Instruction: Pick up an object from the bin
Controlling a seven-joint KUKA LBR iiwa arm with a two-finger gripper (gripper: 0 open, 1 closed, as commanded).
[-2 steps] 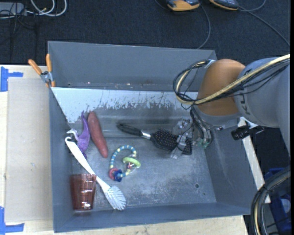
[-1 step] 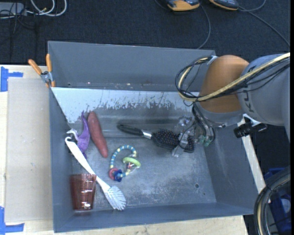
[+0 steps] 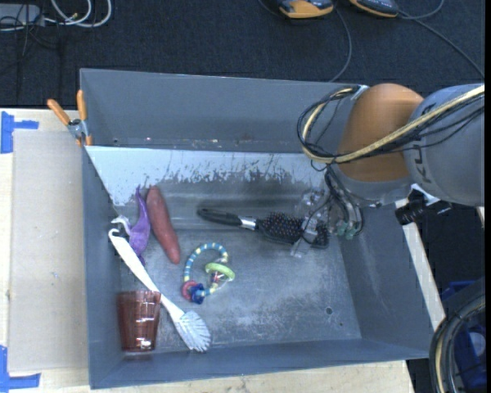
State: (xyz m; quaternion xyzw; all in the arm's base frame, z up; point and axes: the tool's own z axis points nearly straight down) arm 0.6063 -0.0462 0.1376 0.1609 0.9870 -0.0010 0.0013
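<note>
**Jaws low by the bin's right wall, at the hairbrush head**

The bin [image 3: 376,301] wall rises just to the right of the jaws. Bare floor lies open in front of them. The black hairbrush [image 3: 270,223] lies just to their left, bristle head nearest, handle pointing away. Whether the jaws are open or closed cannot be told.

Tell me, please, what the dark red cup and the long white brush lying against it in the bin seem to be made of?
The cup looks like see-through dark red plastic with a glossy finish: its wall lets light through and carries bright glints. The brush seems to be moulded white plastic, smooth and even along the handle, with fine pale bristles at its head, possibly nylon.
</note>
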